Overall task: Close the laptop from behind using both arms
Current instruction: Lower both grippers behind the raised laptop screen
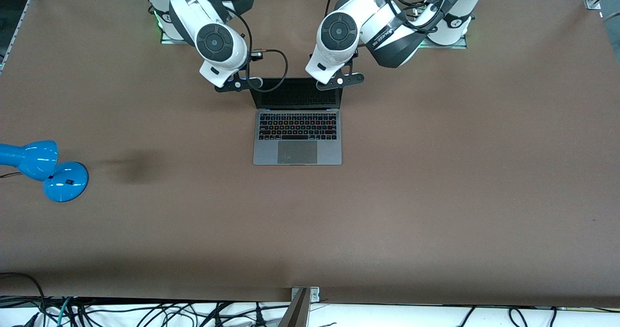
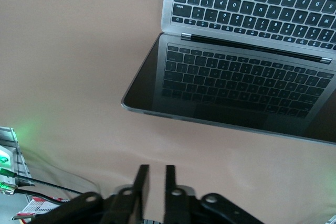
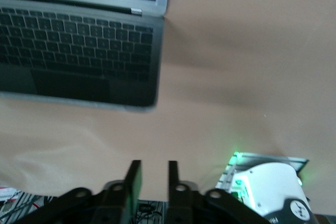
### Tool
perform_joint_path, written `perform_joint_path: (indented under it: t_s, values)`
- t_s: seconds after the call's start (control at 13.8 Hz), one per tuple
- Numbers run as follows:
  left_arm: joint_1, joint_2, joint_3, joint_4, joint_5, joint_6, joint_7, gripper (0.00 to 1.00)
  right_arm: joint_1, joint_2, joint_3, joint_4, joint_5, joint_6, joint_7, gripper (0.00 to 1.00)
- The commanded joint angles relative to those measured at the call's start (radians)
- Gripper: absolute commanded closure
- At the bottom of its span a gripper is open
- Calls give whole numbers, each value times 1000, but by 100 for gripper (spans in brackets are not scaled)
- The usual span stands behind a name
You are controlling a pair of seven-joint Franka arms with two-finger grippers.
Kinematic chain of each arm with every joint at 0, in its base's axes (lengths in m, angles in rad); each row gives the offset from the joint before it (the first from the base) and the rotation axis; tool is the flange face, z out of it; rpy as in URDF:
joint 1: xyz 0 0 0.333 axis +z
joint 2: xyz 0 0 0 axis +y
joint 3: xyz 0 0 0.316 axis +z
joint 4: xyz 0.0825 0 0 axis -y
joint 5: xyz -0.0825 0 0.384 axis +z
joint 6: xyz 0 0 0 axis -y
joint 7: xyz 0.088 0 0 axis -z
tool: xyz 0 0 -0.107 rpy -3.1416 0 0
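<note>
Grey metal laptop (image 1: 297,131) lies mid-table, lid up, dark screen mirroring the keys. Left gripper (image 2: 155,179) is over the table by the lid's top corner toward the left arm's end; right gripper (image 3: 150,174) by the other corner. Both sets of fingers nearly closed, holding nothing.

Risks: uneven push could twist the lid or skid the laptop toward 6 o'clock; narrow fingertips may slip off the thin edge.

Hidden: lid's outer face, fingertip-to-lid gap. Blue lamp (image 1: 46,169) at 9 o'clock, cut off.
</note>
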Motion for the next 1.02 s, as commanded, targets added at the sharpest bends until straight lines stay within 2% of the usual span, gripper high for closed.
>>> perform_joint_path:
  t_s: [0.0, 0.36, 0.73, 0.94]
  values:
    - [4, 17, -6, -6, 24, 20, 1, 100, -12, 1, 12, 2, 18, 57, 1, 100]
    - [11, 59, -4, -6, 62, 58, 3, 100, -18, 9, 10, 6, -1, 149, 0, 100]
    - [22, 82, 6, 9, 113, 69, 4, 100, -26, 71, 6, 26, -41, 248, 0, 100]
    - [28, 108, 10, 14, 141, 124, 4, 100, -33, 99, 4, 29, -75, 307, -2, 100]
